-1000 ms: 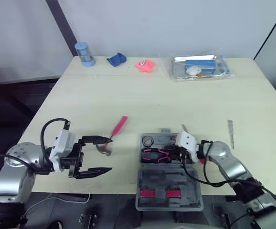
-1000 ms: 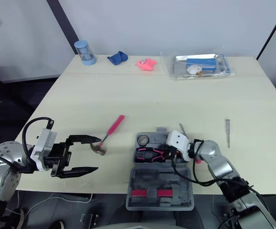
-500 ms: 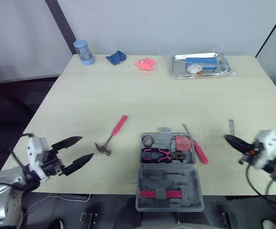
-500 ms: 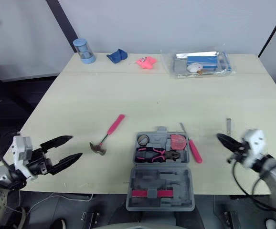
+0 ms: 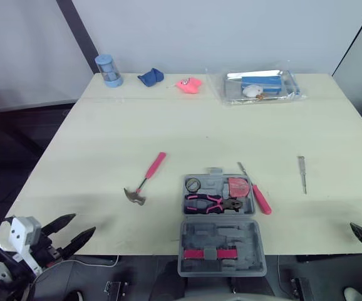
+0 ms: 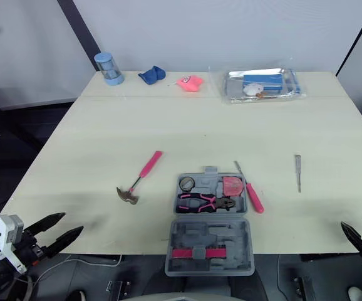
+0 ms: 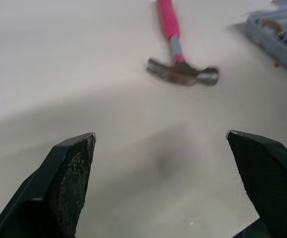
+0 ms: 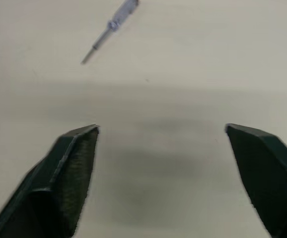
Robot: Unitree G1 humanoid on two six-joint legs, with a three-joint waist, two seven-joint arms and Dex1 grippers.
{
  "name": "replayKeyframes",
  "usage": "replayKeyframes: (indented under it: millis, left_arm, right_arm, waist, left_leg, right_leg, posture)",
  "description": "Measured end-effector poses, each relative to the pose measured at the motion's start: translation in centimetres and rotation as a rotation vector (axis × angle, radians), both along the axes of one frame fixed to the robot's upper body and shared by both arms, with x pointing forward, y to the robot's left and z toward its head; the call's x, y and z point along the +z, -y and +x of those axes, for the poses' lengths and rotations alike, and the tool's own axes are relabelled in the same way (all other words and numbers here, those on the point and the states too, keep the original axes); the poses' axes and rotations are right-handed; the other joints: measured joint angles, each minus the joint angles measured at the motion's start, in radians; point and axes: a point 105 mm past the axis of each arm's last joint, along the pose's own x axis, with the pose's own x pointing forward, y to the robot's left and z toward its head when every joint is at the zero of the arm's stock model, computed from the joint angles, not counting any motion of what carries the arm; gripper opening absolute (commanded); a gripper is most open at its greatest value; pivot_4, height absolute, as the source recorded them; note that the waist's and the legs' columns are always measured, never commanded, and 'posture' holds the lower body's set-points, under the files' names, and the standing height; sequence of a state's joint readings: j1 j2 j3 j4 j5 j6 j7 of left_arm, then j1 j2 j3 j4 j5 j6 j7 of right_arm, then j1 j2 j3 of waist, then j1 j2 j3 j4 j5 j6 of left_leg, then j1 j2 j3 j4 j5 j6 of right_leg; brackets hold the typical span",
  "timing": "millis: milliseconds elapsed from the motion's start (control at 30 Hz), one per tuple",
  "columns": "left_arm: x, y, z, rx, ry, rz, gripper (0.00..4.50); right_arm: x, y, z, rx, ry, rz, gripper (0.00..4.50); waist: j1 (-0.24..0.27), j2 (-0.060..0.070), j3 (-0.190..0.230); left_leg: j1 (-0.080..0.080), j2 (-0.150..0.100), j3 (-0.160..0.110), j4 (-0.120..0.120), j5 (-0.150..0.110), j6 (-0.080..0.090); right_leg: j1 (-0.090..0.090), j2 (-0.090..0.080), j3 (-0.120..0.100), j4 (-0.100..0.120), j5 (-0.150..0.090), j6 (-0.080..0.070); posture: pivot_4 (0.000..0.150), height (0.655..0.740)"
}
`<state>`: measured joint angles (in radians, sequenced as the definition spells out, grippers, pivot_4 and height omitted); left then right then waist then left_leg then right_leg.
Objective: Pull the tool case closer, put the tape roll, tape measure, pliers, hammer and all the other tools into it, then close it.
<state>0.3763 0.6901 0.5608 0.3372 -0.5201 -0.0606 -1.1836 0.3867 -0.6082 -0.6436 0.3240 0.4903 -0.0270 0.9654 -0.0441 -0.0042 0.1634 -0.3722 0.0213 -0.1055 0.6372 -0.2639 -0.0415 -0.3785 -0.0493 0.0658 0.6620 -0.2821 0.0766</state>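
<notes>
**Both grippers low at the near edge, wide open, nothing held**

The left gripper (image 5: 84,222) sits by the table's (image 5: 168,125) near edge with its fingers spread wide and empty. It's bare top ahead of it all the way to the hammer (image 7: 176,54). The right gripper (image 6: 354,221) is at the same edge, also wide open and empty, with a small screwdriver (image 8: 111,25) ahead of it. Between them the tool case (image 5: 218,251) lies open, its front half poking over the edge, pliers (image 5: 209,203) inside.
</notes>
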Motion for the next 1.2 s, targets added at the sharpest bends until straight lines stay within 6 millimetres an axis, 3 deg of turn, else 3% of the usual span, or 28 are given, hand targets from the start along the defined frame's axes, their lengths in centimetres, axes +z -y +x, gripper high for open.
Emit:
replayKeyframes:
  millis: [133,300,433,500,533,633,800,867,1200]
  left_arm:
    - [0.2,-0.1,0.4,-0.003,0.02,0.016,4.5]
    - [1.9,2.9,3.0,-0.162,0.079,0.05,4.5]
    - [2.1,5.5,4.0,-0.292,0.074,0.07,4.5]
    - [2.4,8.3,4.8,-0.432,0.083,0.075,3.95]
    - [2.4,8.4,4.8,-0.439,0.084,0.075,3.85]
    - [2.1,10.1,5.1,-0.568,0.068,0.127,2.71]
    - [1.4,11.8,5.3,-0.7,0.055,0.171,0.25]
    - [1.0,12.4,5.4,-0.751,0.045,0.178,0.0]
    - [-0.3,14.7,5.9,-0.879,-0.008,0.147,0.0]
  right_arm:
    - [0.8,-0.9,0.8,0.05,0.023,-0.012,4.46]
    - [2.9,-6.2,3.9,0.282,0.054,-0.011,4.46]
    - [3.7,-10.1,5.0,0.451,0.039,-0.01,4.46]
    - [4.5,-14.0,5.9,0.621,0.066,-0.02,4.5]
    - [4.5,-14.1,5.9,0.627,0.067,-0.02,4.24]
    - [4.2,-16.5,6.5,0.752,0.046,-0.048,3.29]
    - [3.7,-18.5,6.6,0.909,0.016,-0.128,0.81]
    - [2.9,-19.3,6.6,0.981,-0.013,-0.175,0.05]
    - [0.6,-20.6,7.3,1.082,-0.088,-0.297,0.05]
  waist:
    - [0.001,0.0,0.0]
    - [0.002,0.0,0.0]
    - [0.003,0.0,0.0]
    - [0.003,0.0,0.0]
    - [0.003,-0.001,0.0]
    - [0.003,-0.001,0.0]
    - [0.003,-0.001,0.0]
    - [0.003,-0.001,0.0]
    - [0.003,-0.002,0.001]
  left_leg:
    - [0.002,0.0,0.002,0.0,0.0,0.0]
    - [0.002,0.0,0.002,0.0,0.0,0.0]
    - [0.002,0.0,0.001,0.0,0.0,0.0]
    - [0.002,0.0,0.001,0.0,0.0,0.0]
    - [0.002,0.0,0.001,0.0,0.0,0.0]
    - [0.002,0.0,0.001,0.0,0.0,0.0]
    - [0.002,0.0,0.001,0.0,0.0,0.0]
    - [0.002,0.0,0.001,0.0,0.0,0.0]
    - [0.002,0.0,0.001,0.0,0.0,0.0]
  right_leg:
    - [0.001,0.0,0.002,0.001,0.0,0.0]
    - [0.001,0.0,0.002,0.0,0.0,0.001]
    - [0.001,0.0,0.002,0.0,0.0,0.001]
    - [0.001,0.0,0.002,0.0,0.0,0.001]
    - [0.001,0.0,0.002,0.0,0.0,0.001]
    - [0.001,0.0,0.002,0.0,0.0,0.001]
    - [0.001,0.0,0.001,0.0,0.0,0.001]
    - [0.001,0.0,0.002,0.0,0.0,0.001]
    - [0.001,0.0,0.001,0.001,0.0,0.001]
  posture:
    - [0.15,0.74]
    - [0.15,0.74]
    - [0.15,0.74]
    - [0.15,0.74]
    - [0.15,0.74]
    - [0.15,0.74]
    - [0.15,0.74]
    - [0.15,0.74]
    - [0.15,0.74]
